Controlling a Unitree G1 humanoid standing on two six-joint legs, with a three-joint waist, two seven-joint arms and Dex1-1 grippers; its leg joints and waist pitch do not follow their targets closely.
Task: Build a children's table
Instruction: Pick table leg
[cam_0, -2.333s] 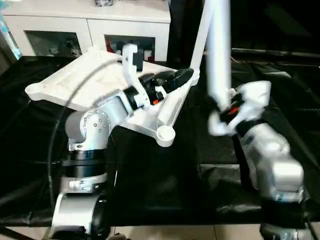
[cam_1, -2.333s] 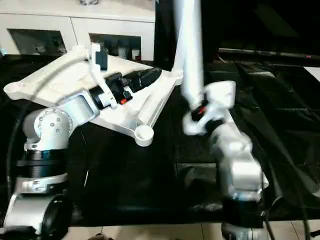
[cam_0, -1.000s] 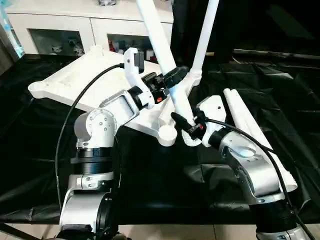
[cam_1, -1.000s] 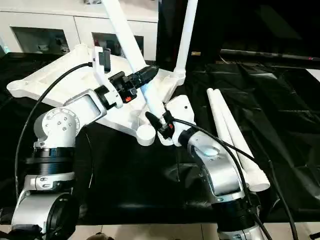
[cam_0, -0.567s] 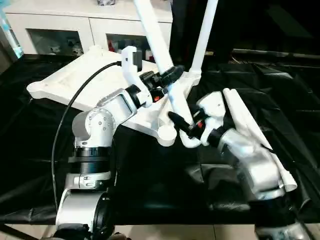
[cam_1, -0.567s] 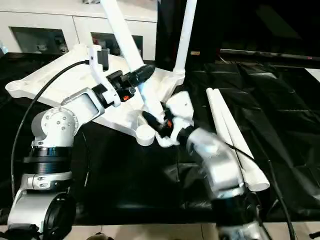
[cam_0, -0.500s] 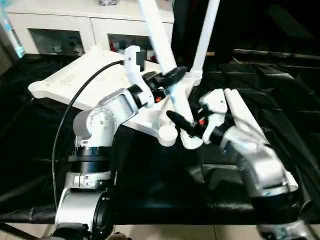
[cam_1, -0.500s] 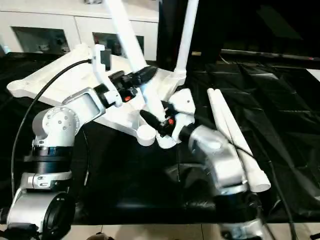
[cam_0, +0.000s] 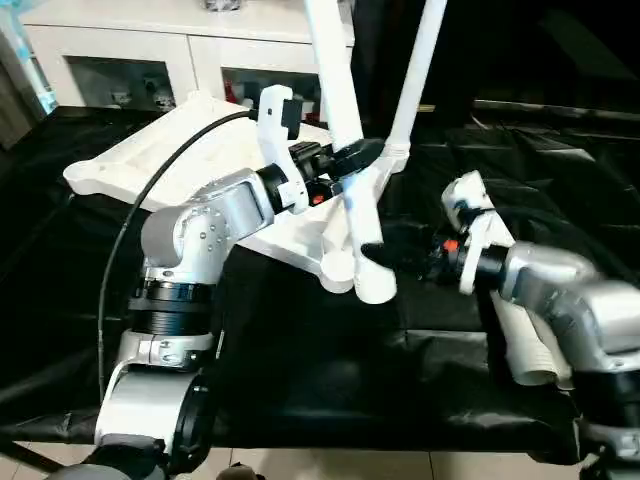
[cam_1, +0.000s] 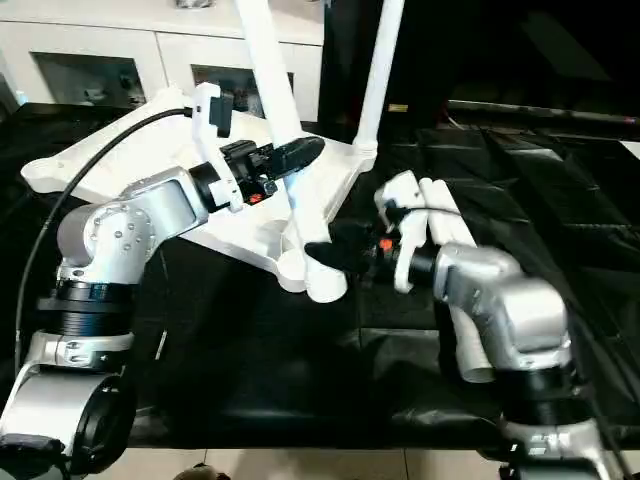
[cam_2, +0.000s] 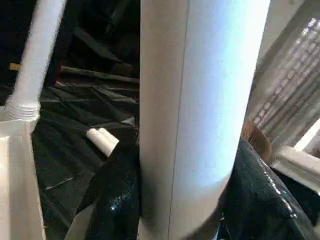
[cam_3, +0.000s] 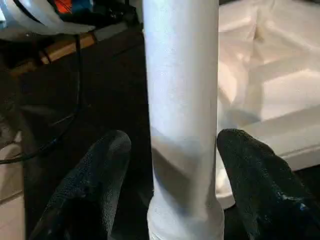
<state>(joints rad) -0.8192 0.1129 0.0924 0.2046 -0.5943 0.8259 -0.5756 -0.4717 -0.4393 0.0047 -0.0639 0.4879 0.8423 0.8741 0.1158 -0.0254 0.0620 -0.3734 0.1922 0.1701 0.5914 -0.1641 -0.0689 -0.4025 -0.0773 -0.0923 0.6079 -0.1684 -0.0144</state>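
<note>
A thick white leg stood clamped between the left end effector's black fingers, with another leg upright in the tabletop's corner socket.

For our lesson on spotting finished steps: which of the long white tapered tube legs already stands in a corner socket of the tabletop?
The upright white tapered tube leg at the white plastic tabletop's far corner socket. The tilted leg is clamped by the left hand; the other legs lie on the black cloth.

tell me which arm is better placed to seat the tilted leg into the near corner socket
Left. Its end effector is clamped around the leg just above the tabletop, while the right end effector only straddles the leg's lower end, fingers apart from it.
</note>
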